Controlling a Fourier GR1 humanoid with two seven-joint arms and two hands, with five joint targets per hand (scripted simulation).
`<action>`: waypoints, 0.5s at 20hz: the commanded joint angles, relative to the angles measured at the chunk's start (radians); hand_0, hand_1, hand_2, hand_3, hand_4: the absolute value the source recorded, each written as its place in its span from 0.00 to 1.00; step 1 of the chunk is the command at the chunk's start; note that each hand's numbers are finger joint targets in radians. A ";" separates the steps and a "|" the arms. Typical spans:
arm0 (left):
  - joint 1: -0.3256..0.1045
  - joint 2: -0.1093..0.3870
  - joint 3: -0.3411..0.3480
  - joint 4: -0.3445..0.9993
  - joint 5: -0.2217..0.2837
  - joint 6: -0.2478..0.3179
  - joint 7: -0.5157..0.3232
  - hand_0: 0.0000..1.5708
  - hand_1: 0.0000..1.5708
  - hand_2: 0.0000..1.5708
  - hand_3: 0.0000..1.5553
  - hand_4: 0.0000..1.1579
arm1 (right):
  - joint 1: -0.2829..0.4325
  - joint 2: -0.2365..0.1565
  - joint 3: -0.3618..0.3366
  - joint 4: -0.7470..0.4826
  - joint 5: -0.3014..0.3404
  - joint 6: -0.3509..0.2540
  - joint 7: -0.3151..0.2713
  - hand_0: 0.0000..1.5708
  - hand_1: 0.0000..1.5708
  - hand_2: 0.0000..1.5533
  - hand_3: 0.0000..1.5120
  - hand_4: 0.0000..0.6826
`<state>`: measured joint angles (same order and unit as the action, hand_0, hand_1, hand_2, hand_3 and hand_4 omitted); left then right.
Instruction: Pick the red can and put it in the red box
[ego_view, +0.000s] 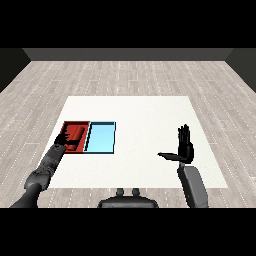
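The red tray (83, 129) lies at the table's left, with the light blue tray (102, 138) touching its right side. My left hand (63, 139) is over the red tray's left part, its fingers spread and relaxed, reaching toward the tray's middle. A red shape inside the tray, right of those fingers, looks like the red can (77, 134). It blends with the tray's floor, and I cannot tell whether it stands or lies. My right hand (184, 146) hovers over the table's right side, open, fingers straight up and thumb pointing left, holding nothing.
The white table (145, 115) stretches wide between the trays and my right hand. Its front edge runs beneath my forearms. Grey plank floor surrounds the table.
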<state>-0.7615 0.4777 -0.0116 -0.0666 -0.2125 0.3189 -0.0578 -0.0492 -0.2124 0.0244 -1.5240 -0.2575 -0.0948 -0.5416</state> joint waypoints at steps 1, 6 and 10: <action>-0.019 0.013 -0.034 0.043 -0.041 -0.027 0.045 0.00 0.00 0.00 0.00 0.00 | -0.028 0.016 0.002 0.001 -0.016 0.008 0.015 0.00 0.00 0.00 0.00 0.00; -0.020 0.011 0.022 0.027 0.011 -0.004 0.077 0.00 0.00 0.00 0.00 0.00 | 0.051 0.019 0.015 -0.015 0.010 0.029 -0.046 0.00 0.00 0.00 0.00 0.00; 0.042 -0.007 0.164 -0.106 0.151 0.120 -0.186 0.00 0.00 0.00 0.00 0.00 | 0.033 0.037 0.034 0.006 0.026 0.029 -0.066 0.00 0.00 0.00 0.00 0.00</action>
<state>-0.7567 0.4812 0.0648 -0.0986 -0.1463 0.3712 -0.0980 -0.0262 -0.1972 0.0360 -1.5358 -0.2515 -0.0662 -0.5776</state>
